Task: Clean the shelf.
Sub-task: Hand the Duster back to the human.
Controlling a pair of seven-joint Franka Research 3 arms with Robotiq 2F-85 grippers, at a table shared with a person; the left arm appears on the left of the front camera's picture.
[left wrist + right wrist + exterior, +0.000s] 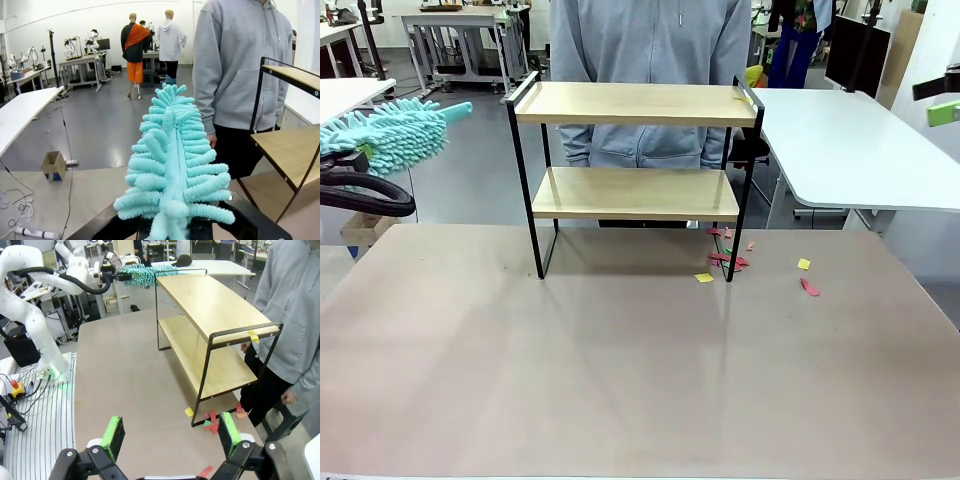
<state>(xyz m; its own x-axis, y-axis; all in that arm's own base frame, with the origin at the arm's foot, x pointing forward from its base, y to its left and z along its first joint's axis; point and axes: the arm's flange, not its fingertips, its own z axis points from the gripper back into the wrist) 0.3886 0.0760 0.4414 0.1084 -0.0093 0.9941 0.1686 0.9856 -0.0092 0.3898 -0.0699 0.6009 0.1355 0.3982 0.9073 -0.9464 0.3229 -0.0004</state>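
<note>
Shelf is seen in front view mid-table, boards bare, paper scraps by its right foot; duster is held off its left end | left wrist: left gripper clamped on duster, shelf lying to its right | right wrist: right gripper spread wide, empty.

we see the shelf standing upright on the counter, toward its far edge and a little right of middle. it is a small two-tier rack: two light wooden boards, one above the other, held in a thin black metal frame with side rails. both boards look bare, and a yellow scrap clings to the top right rail.
</note>
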